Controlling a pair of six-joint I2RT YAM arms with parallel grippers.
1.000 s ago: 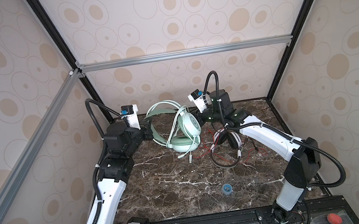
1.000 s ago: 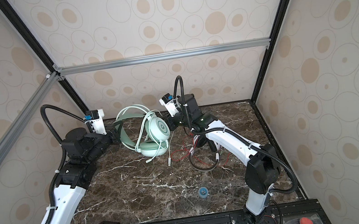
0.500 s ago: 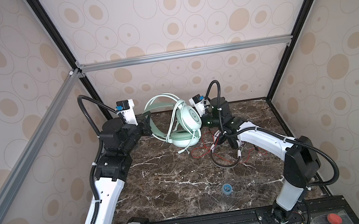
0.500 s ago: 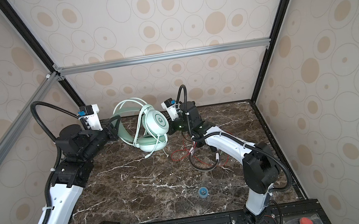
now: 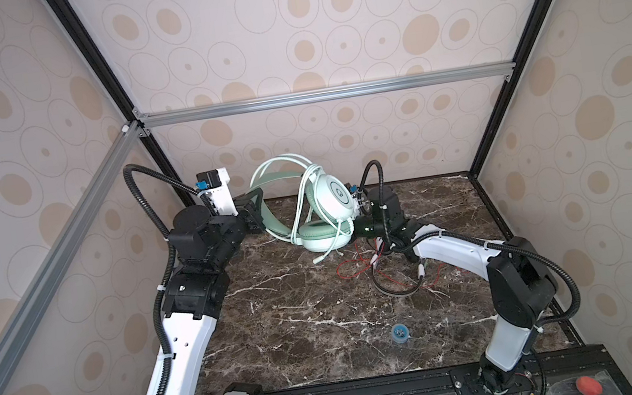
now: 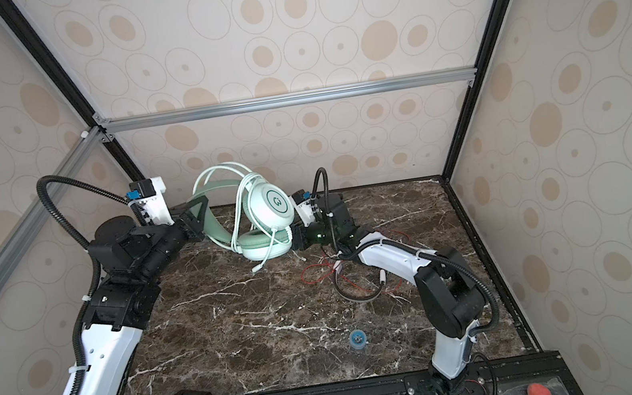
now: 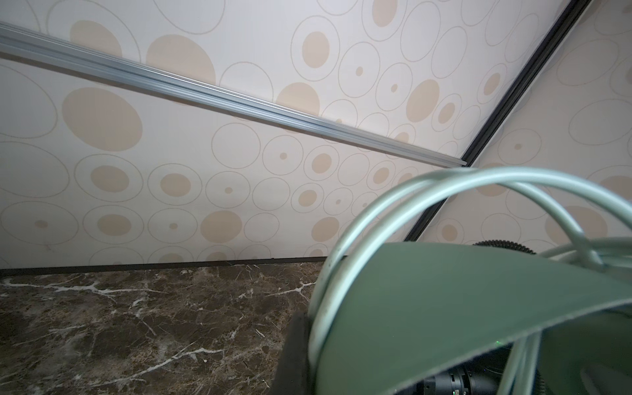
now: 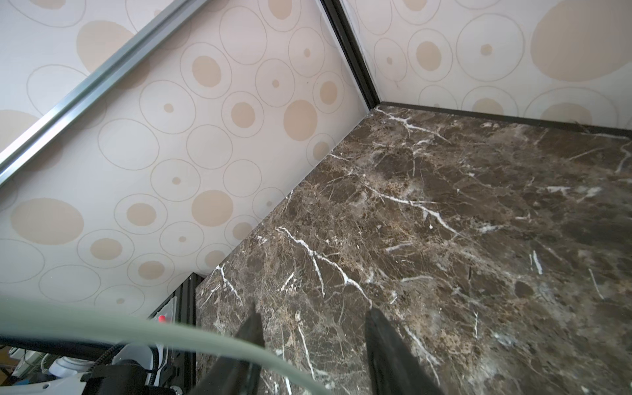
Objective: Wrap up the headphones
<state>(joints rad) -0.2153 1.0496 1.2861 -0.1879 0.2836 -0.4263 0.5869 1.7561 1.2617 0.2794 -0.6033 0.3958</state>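
The left end effector [image 5: 254,212] clamps the mint headset [image 5: 331,198] by its band above the back of the surface [image 5: 301,314]. The right end effector [image 8: 313,323], jaws apart and empty, sits just beside its lower cup; the other headset [image 5: 398,294] lies nearby.

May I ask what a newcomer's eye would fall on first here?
The pale mint green corded headset hangs above the back of the brown marble table, its headband clamped in the left pincer. Beside it, under the right arm, lies the white-and-black headset with thin red cord.
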